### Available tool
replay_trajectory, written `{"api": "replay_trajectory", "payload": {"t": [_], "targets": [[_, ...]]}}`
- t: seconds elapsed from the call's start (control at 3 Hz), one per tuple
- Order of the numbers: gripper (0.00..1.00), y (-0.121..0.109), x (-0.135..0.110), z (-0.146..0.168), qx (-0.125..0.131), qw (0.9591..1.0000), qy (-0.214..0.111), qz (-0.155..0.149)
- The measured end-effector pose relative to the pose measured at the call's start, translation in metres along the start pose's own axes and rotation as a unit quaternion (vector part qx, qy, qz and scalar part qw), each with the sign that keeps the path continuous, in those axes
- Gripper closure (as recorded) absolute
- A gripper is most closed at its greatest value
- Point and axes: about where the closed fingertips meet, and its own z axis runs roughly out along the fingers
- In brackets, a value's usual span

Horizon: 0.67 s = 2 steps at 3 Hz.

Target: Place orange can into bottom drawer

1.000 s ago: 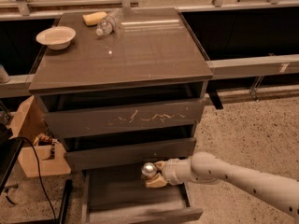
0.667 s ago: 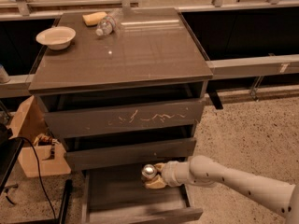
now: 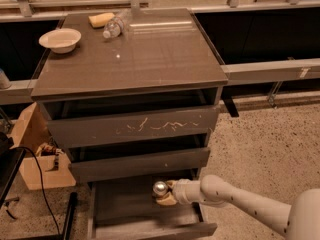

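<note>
The orange can [image 3: 161,190] shows mostly its shiny silver top, with a bit of pale-orange side below. My gripper [image 3: 168,193] is shut on the can and holds it just above the open bottom drawer [image 3: 125,209], over its right half. The white arm reaches in from the lower right. The drawer is pulled out; its dark shallow tray shows nothing else inside. Its front edge [image 3: 150,231] runs along the bottom of the view.
The middle drawer front [image 3: 140,164] and the white-scratched top drawer front [image 3: 135,126] overhang the can. On the cabinet top sit a white bowl [image 3: 60,39], a clear plastic bottle [image 3: 114,26] and a yellow sponge [image 3: 101,19]. A cardboard box [image 3: 35,154] stands at the left.
The gripper with the can has shifted slightly; it stays over the right part of the open bottom drawer.
</note>
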Motion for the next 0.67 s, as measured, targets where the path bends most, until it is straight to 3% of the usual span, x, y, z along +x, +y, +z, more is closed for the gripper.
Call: {"api": "replay_trajectory", "payload": {"t": [0.67], "targets": [[1.00, -0.006, 0.047, 0.025, 0.004, 0.9999, 0.015, 0.004]]}}
